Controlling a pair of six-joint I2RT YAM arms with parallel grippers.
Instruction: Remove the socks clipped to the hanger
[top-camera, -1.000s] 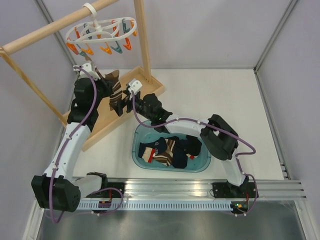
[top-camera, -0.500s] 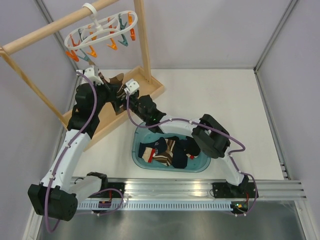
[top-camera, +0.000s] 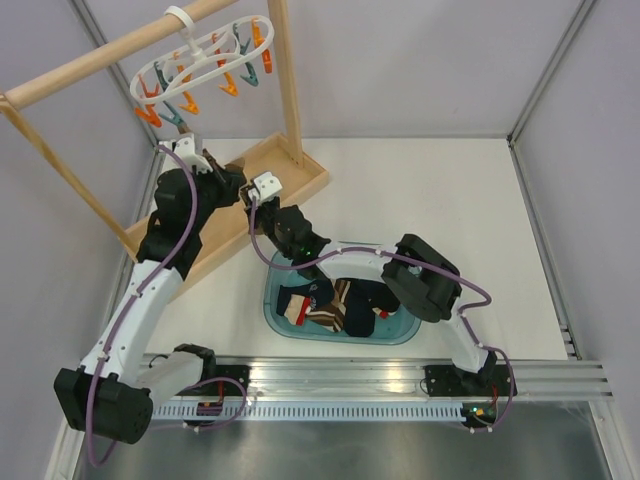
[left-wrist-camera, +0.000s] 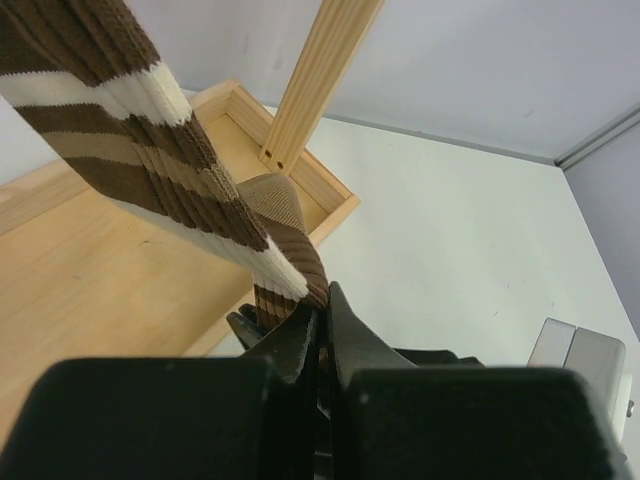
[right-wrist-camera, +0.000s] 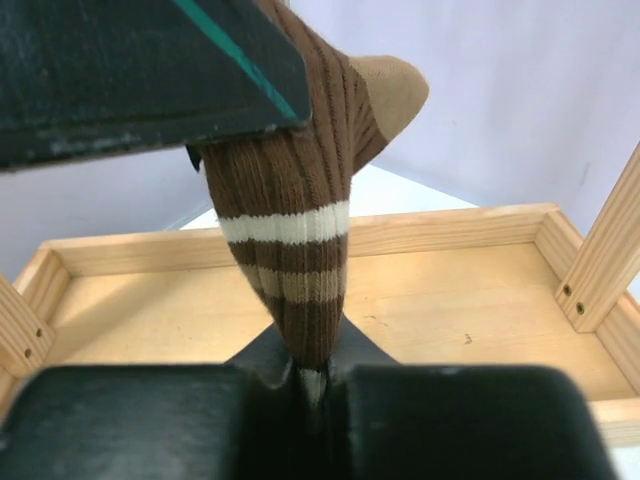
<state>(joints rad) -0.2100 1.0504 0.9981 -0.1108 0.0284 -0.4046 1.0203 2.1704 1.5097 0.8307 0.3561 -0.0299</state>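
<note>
A brown, tan and white striped sock (left-wrist-camera: 150, 170) is stretched between my two grippers above the wooden rack base. My left gripper (left-wrist-camera: 322, 312) is shut on one end of it. My right gripper (right-wrist-camera: 312, 372) is shut on the other end of the sock (right-wrist-camera: 300, 230). From above, the left gripper (top-camera: 232, 178) and right gripper (top-camera: 252, 196) stand close together, hiding most of the sock. The white hanger (top-camera: 205, 55) hangs from the pole up left. One teal clip holds a striped sock; the other orange and teal clips dangle with no socks in them.
A teal basin (top-camera: 268, 305) holding several socks (top-camera: 340, 305) sits just in front of the arms. The wooden rack base (top-camera: 300, 180) lies under the grippers, with its upright post (top-camera: 285, 80) close behind them. Grey walls close the left and back.
My right gripper moved slightly down to the hanging striped sock and shut on its free end. The left gripper kept its hold. The hanger swung on the pole.
</note>
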